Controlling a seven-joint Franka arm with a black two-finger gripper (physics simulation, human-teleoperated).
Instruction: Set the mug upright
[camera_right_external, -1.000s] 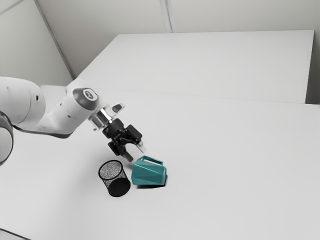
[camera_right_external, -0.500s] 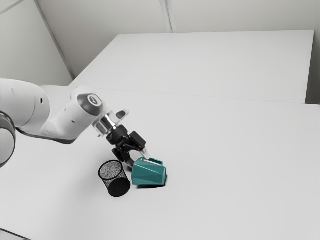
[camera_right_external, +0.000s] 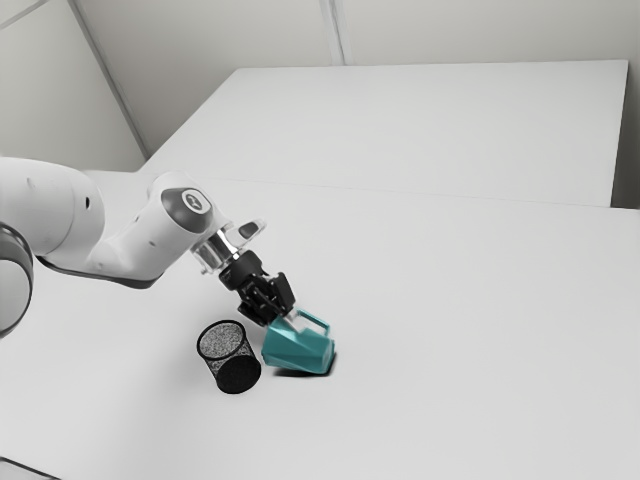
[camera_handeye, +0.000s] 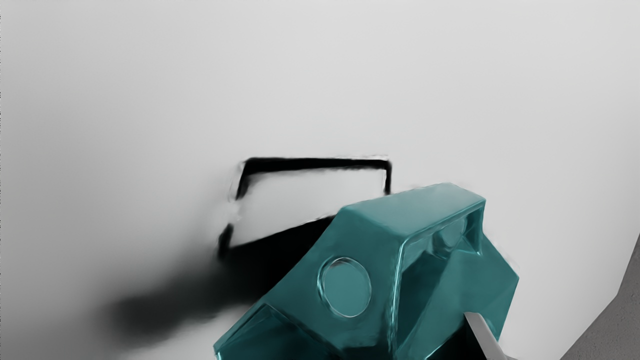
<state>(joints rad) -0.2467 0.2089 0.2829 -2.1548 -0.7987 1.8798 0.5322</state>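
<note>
The teal mug (camera_right_external: 298, 348) lies tilted on its side on the white table (camera_right_external: 440, 300), its handle on the upper side. My gripper (camera_right_external: 288, 320) has come down at the mug's upper edge, its jaws drawn together on the mug near the handle. In the wrist view the faceted mug (camera_handeye: 370, 310) is close below the hand, and a light fingertip of the gripper (camera_handeye: 484, 336) stands against it. The other fingertip is hidden there.
A black mesh cup (camera_right_external: 237, 375) stands just beside the mug, toward the exterior view's left, with a small gap between them. A white raised panel (camera_right_external: 420, 130) lies farther back.
My hand has moved down and toward the exterior view's right, to the mug. The jaws, apart before, have come together, and the mug has tipped slightly. The mesh cup has stayed put.
</note>
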